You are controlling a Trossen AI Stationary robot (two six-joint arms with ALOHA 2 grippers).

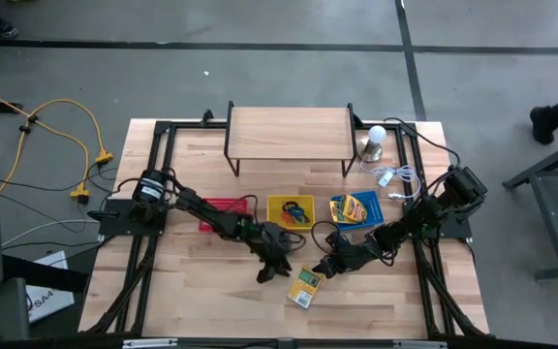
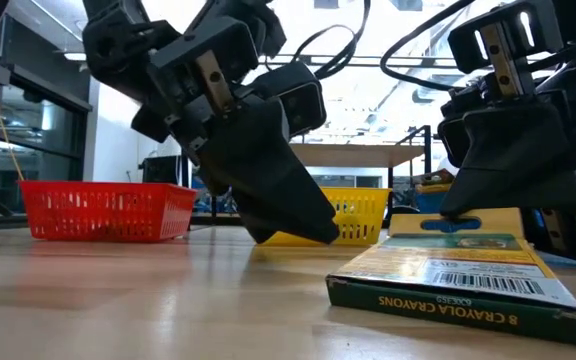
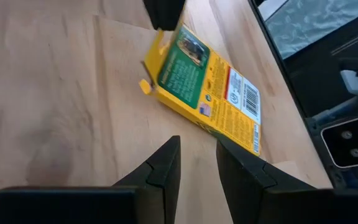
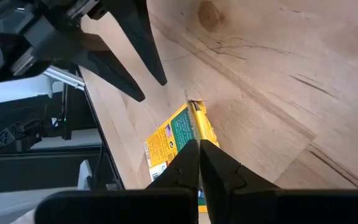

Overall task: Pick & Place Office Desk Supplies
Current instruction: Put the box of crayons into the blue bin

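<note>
Low view: Crayola crayon box (image 2: 463, 280) is tilted, tab end held up off the table (image 2: 148, 300), right gripper (image 2: 478, 212) closed, tips pinching the tab; left gripper (image 2: 293, 235) part-open, empty, beside. Light, stiff cardboard; pinch across its thin edges.

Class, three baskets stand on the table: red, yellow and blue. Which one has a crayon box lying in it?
The blue basket, nearest the right arm: a crayon box lies in it. The yellow basket holds small items, and the red basket shows no box.
</note>
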